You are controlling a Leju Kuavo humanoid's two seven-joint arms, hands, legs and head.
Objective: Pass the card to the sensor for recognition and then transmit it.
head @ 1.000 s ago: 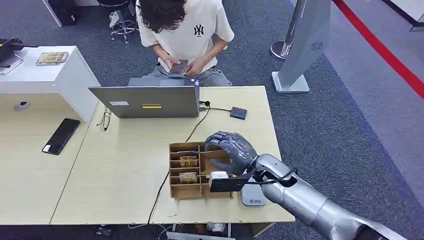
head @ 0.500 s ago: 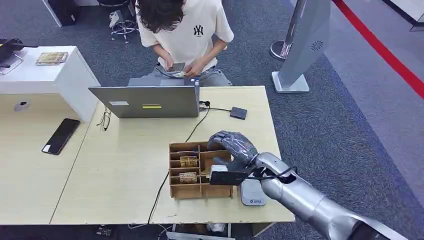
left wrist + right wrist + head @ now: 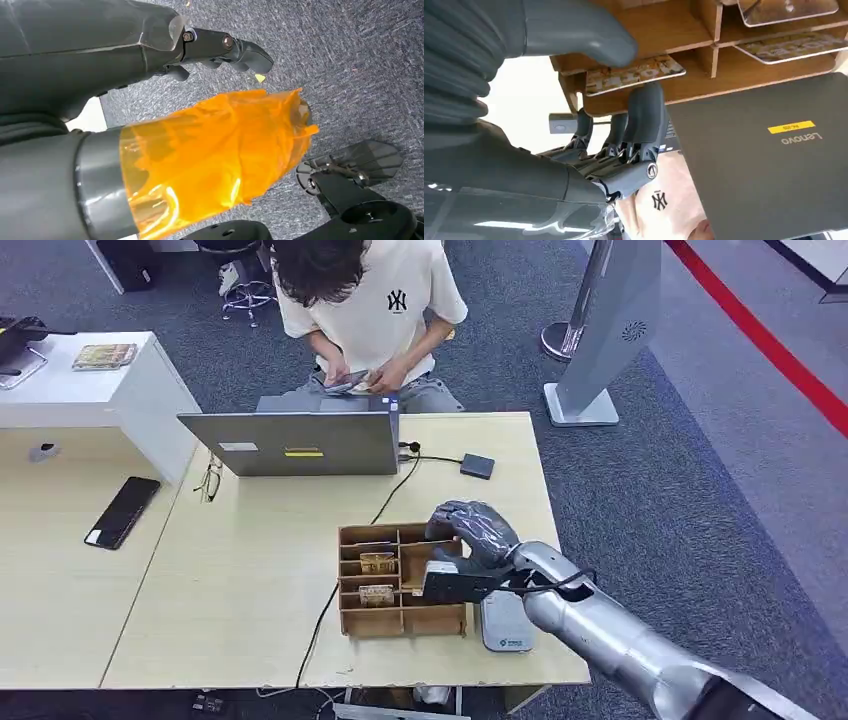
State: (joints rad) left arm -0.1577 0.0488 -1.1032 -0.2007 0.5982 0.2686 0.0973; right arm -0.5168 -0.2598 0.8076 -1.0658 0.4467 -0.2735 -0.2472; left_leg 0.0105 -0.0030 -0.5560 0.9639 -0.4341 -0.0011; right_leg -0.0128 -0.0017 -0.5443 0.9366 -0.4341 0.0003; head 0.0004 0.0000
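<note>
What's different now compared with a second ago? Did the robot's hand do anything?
The right hand moved down and a little to the right, toward the wooden card tray's right edge, its fingers now by a card in a far compartment; whether it grips the card is unclear. The person shifted the items in their hands. The tray, laptop and phone stayed put.

You have a matt brown wooden compartment tray (image 3: 372,622) on the smooth pale wood-look table (image 3: 250,580). The printed card (image 3: 634,75) is glossy; the grey laptop lid (image 3: 764,165) matt; the right robot hand (image 3: 470,535) dull grey plastic; the floor rough grey carpet (image 3: 680,490).
</note>
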